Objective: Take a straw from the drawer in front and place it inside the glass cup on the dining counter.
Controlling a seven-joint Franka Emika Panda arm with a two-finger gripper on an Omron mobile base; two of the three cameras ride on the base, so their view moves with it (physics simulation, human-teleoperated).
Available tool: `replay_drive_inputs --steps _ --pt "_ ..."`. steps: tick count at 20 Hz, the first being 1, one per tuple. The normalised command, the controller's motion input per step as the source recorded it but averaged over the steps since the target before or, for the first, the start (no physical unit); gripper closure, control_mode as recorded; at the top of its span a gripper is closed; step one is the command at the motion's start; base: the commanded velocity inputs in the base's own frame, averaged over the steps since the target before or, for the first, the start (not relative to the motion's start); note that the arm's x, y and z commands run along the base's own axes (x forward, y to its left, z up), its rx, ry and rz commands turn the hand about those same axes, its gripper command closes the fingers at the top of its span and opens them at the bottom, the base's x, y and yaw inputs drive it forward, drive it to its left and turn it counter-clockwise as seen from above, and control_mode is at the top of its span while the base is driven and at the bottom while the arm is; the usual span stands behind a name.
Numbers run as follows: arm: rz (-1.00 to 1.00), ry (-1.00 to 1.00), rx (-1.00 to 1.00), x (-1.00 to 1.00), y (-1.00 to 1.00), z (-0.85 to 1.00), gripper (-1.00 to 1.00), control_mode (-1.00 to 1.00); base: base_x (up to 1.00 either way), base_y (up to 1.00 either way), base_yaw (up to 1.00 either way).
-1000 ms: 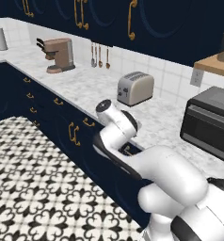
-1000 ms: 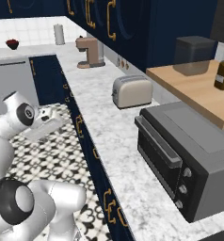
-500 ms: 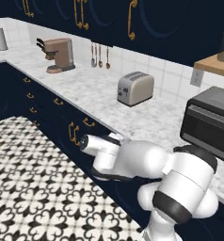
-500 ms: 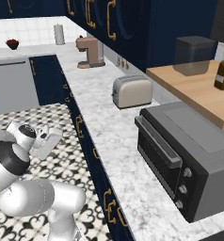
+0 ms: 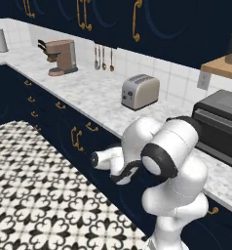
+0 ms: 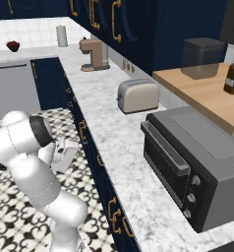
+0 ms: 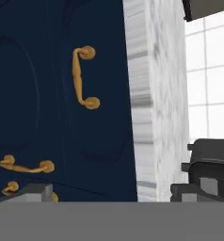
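- Hand view: your gripper [image 7: 114,190] has its jaws spread wide, nothing between the tips; it faces the drawer [image 7: 92,80] front, whose brass handle [image 7: 82,77] is well apart from the tips.
- Drawer looks shut, so the task is barely started: you've got opening, picking the straw, and carrying it to the glass cup all left. I can't spot straw, cup or dining counter from here.
- Left base view: your arm [image 5: 162,161] is folded low against the cabinet fronts.
- Nearby on the marble worktop [image 5: 108,100]: toaster [image 5: 140,91], coffee machine [image 5: 59,56], microwave [image 6: 192,165]. Nothing blocks the handle.
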Motion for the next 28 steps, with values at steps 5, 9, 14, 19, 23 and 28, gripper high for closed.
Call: replay_drive_inputs --steps 5,9,14,19,23,28 --pt "-0.03 -0.17 -0.15 0.36 -0.18 -0.49 -1.00 -1.00 0.00 0.00 0.00" --pt "-0.03 -0.15 -0.14 0.49 -0.17 -0.33 -1.00 -1.00 0.00 0.00 0.00" --pt "-0.02 -0.09 -0.09 0.59 -0.06 -0.34 -1.00 -1.00 0.00 0.00 0.00" --pt "-0.06 -0.02 -0.07 0.68 -0.01 -0.28 -1.00 -1.00 0.00 0.00 0.00" --pt "-0.06 0.00 -0.05 0.78 -0.14 -0.32 -1.00 -1.00 0.00 0.00 0.00" --pt "-0.03 0.00 -0.03 0.66 -0.23 -0.42 -1.00 -1.00 0.00 0.00 0.00"
